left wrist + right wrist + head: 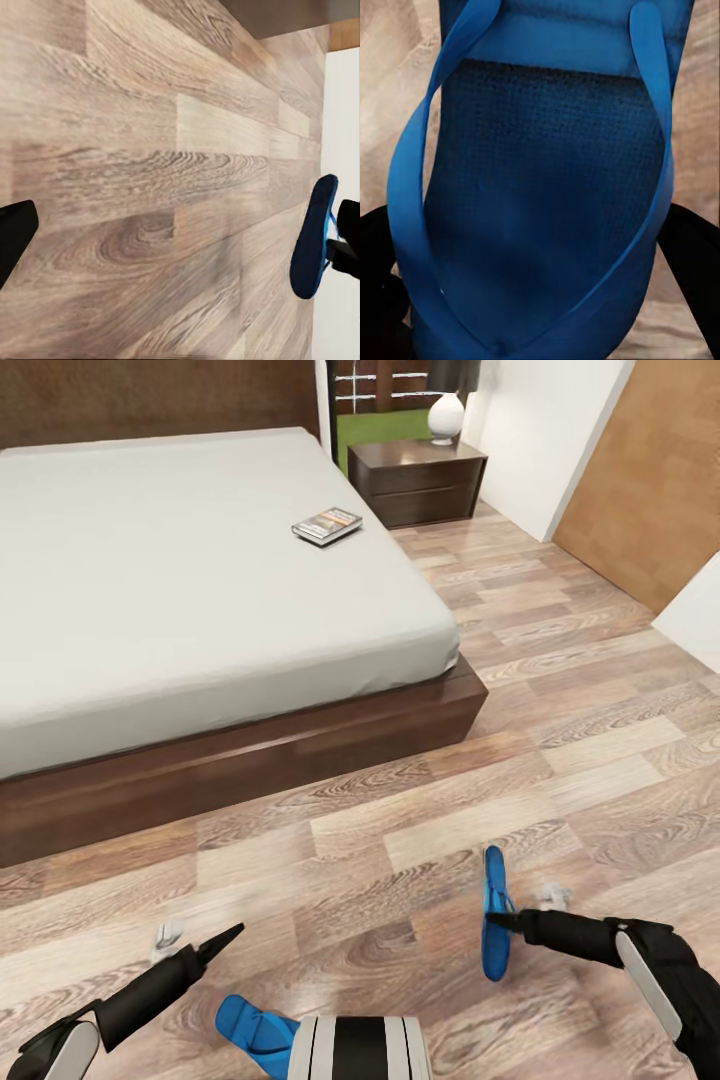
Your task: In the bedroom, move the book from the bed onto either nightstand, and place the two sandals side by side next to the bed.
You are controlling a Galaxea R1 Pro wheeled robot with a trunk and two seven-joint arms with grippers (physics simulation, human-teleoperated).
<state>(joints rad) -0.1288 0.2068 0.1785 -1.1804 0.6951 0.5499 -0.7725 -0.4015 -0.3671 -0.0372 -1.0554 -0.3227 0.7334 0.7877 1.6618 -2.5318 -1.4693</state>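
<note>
At the bottom edge of the head view, one blue sandal (252,1025) lies flat on the plank floor (560,760), partly hidden behind the robot's trunk; at the lower left the left tool (222,940) hangs over bare boards, its dark fingers drawn to a point, so whether it is shut I cannot tell. At the lower right the right tool (497,920) is clamped on the second sandal (494,915), which stands on edge (its straps and sole show close up in the right wrist view (547,210)). Above, the bed (250,760) fills the left half of the frame; the book (327,525) lies on the mattress near its right edge. At the upper centre-right stands the nightstand (415,485), bearing a white lamp (446,418).
</note>
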